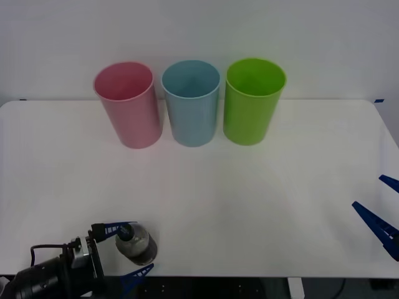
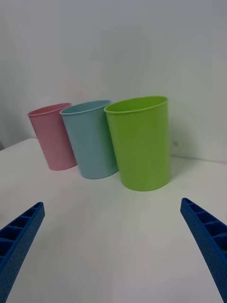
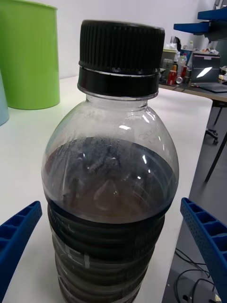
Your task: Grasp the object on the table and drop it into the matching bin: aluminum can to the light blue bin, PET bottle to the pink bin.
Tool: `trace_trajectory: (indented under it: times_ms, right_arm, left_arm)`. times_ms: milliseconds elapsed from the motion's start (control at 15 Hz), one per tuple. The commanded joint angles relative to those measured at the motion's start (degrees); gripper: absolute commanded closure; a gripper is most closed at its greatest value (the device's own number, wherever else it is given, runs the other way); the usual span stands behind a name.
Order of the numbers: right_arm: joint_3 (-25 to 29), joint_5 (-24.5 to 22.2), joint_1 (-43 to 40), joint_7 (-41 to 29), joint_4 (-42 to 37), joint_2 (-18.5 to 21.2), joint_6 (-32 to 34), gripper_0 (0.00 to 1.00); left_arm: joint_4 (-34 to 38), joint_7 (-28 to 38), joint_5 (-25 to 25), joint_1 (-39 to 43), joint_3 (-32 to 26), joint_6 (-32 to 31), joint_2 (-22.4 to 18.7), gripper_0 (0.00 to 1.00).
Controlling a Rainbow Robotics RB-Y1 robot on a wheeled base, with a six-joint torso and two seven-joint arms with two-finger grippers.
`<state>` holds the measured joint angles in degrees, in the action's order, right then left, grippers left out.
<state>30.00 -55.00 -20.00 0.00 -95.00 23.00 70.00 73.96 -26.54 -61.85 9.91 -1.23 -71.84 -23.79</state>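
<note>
The PET bottle (image 1: pixel 136 243) stands upright near the front left edge of the white table (image 1: pixel 249 205), clear with a black cap and a dark label (image 3: pixel 109 251). My left gripper (image 1: pixel 128 250) is open around it, one blue finger on each side, not closed on it. The pink bin (image 1: pixel 128 104) stands at the back left of the row, the light blue bin (image 1: pixel 191 101) right beside it. My right gripper (image 1: pixel 380 215) hangs open at the table's right edge, its fingers (image 2: pixel 21 236) wide apart and empty.
A green bin (image 1: pixel 252 99) stands to the right of the light blue one, all three close together along the far edge (image 2: pixel 139 142). The bottle sits close to the table's front edge. A wide stretch of bare tabletop lies between bottle and bins.
</note>
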Motion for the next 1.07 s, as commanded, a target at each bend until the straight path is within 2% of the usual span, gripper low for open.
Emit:
trace_trajectory:
  times_ms: [67,133,200,267,667,1067]
  right_arm:
    - [0.0,0.0,0.0,0.0,0.0,0.0,0.0,0.00]
    - [0.0,0.0,0.0,0.0,0.0,0.0,0.0,0.00]
    - [0.0,0.0,0.0,0.0,0.0,0.0,0.0,0.00]
    - [0.0,0.0,0.0,0.0,0.0,0.0,0.0,0.00]
    - [0.0,0.0,0.0,0.0,0.0,0.0,0.0,0.00]
    - [0.0,0.0,0.0,0.0,0.0,0.0,0.0,0.00]
  left_arm:
    - [0.0,0.1,-0.1,-0.1,-0.1,0.1,0.1,0.31]
    - [0.0,0.0,-0.1,-0.1,0.0,0.1,0.1,0.70]
    - [0.0,0.0,-0.1,-0.1,0.1,0.1,0.1,0.93]
    - [0.0,0.0,-0.1,-0.1,0.1,0.0,0.2,1.00]
    - [0.0,0.3,0.0,-0.1,0.0,0.7,1.2,1.00]
    - [1.4,2.5,2.1,-0.1,-3.9,1.4,1.2,1.00]
